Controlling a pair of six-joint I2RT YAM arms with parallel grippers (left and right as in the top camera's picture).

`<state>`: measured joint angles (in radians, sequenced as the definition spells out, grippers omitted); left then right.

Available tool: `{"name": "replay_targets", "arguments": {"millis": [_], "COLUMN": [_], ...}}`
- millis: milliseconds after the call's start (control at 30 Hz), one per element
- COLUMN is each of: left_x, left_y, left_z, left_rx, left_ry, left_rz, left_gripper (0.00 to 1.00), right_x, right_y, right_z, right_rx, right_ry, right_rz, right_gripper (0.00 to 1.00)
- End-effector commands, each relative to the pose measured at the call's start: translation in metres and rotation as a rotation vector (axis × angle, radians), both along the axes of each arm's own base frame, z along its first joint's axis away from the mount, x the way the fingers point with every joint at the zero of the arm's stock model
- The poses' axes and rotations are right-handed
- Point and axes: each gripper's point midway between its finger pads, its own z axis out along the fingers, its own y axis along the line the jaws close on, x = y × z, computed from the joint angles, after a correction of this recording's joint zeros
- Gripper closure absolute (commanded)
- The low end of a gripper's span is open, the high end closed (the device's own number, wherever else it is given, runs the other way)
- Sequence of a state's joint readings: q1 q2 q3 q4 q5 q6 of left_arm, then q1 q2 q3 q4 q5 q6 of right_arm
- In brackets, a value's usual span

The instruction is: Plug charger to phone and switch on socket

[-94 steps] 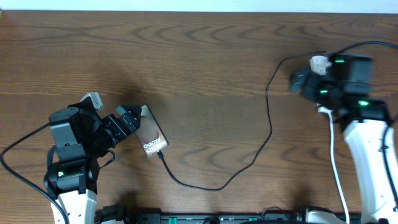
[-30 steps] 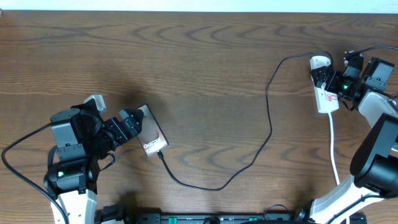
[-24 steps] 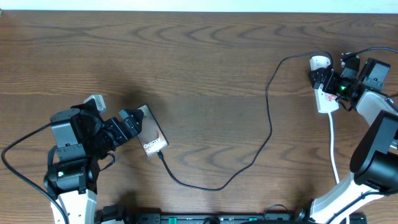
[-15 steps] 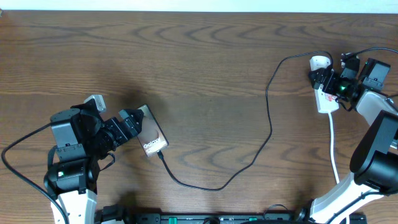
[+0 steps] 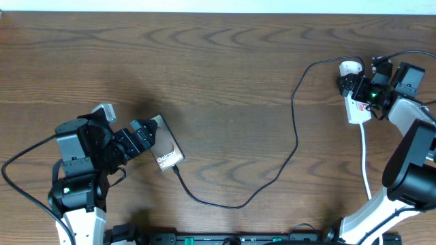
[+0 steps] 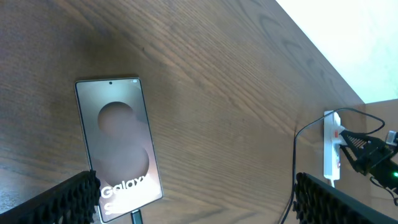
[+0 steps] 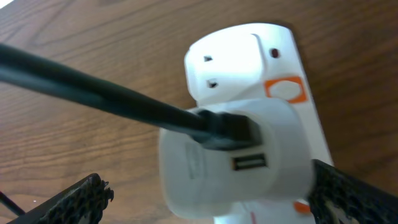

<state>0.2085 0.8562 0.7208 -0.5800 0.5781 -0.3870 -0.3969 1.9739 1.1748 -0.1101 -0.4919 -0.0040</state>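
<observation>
The grey phone (image 5: 167,145) lies flat at the left, "Galaxy" side up, and also shows in the left wrist view (image 6: 118,140). The black charger cable (image 5: 296,136) has its tip in the phone's bottom end (image 6: 135,218). It loops across the table to a white adapter (image 7: 217,165) seated in the white socket strip (image 5: 359,112). My left gripper (image 5: 141,135) is open high over the phone's left edge. My right gripper (image 5: 357,87) is open, low over the strip, with its fingers on either side of the adapter. An orange-red switch (image 7: 285,88) shows on the strip beside the adapter.
The strip's white cord (image 5: 366,163) runs toward the front edge along my right arm. The table's far edge meets a white wall (image 6: 348,37). Black robot cables trail at the front left (image 5: 20,180).
Over three seconds my right arm swung from above the strip to its right side and came low. In the last second its gripper edged left over the adapter. Left arm, phone and cable stayed still.
</observation>
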Motion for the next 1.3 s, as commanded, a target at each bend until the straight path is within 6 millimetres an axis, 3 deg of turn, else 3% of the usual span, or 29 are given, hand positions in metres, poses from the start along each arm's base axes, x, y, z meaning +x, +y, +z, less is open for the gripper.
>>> {"name": "replay_targets", "arguments": {"millis": [0, 367, 700, 900, 1267], "left_x": [0.000, -0.001, -0.003, -0.006, -0.006], "left_y": [-0.001, -0.001, -0.002, -0.002, -0.003], "left_z": [0.004, 0.003, 0.001, -0.001, -0.002], "left_rx": [0.007, 0.004, 0.002, -0.001, 0.001], "left_ry": [-0.017, -0.006, 0.004, 0.020, 0.022], "left_rz": [-0.018, -0.019, -0.019, -0.019, -0.021], "left_gripper": [0.02, 0.02, 0.02, 0.02, 0.02], "right_x": [0.001, -0.003, -0.004, -0.012, -0.015], "right_y": [0.023, 0.028, 0.019, 0.010, 0.011], "right_z": [-0.013, -0.016, -0.012, -0.022, -0.024], "right_rx": [0.044, 0.072, 0.077, 0.035, 0.036], "right_ry": [0.033, 0.061, 0.071, 0.131, 0.144], "right_rz": [0.039, 0.033, 0.013, -0.030, -0.025], "right_gripper": [0.01, 0.01, 0.01, 0.01, 0.01]}}
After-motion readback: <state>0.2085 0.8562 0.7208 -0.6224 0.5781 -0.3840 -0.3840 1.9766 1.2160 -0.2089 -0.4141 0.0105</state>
